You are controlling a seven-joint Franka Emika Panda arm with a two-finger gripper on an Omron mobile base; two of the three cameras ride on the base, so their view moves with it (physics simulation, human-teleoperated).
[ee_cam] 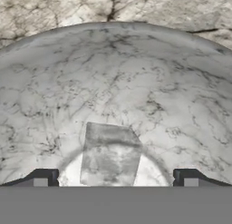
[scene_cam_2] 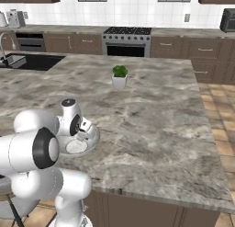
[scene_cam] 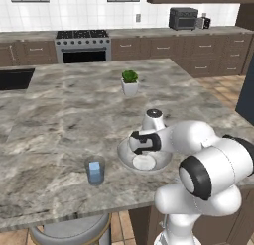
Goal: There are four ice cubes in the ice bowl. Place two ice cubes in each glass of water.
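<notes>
The grey ice bowl (scene_cam: 124,157) sits near the front edge of the marble counter, with my hand lowered into it. In the hand view an ice cube (ee_cam: 110,155), pale and translucent, lies on the bowl's floor. My gripper (ee_cam: 115,180) stands open around it, one dark fingertip (ee_cam: 43,178) on each side and apart from the cube. The bowl's wall (ee_cam: 113,73) curves up behind. A glass of water (scene_cam: 95,170) with a bluish tint stands just left of the bowl. In the right base view, the gripper (scene_cam_2: 81,138) dips over the bowl (scene_cam_2: 94,138).
A small white pot with a green plant (scene_cam: 130,83) (scene_cam_2: 120,77) stands further back at mid-counter. A sink (scene_cam_2: 27,61) lies at the far left. A round stool (scene_cam: 69,230) is below the counter's front edge. The stove (scene_cam: 83,45) is on the back wall.
</notes>
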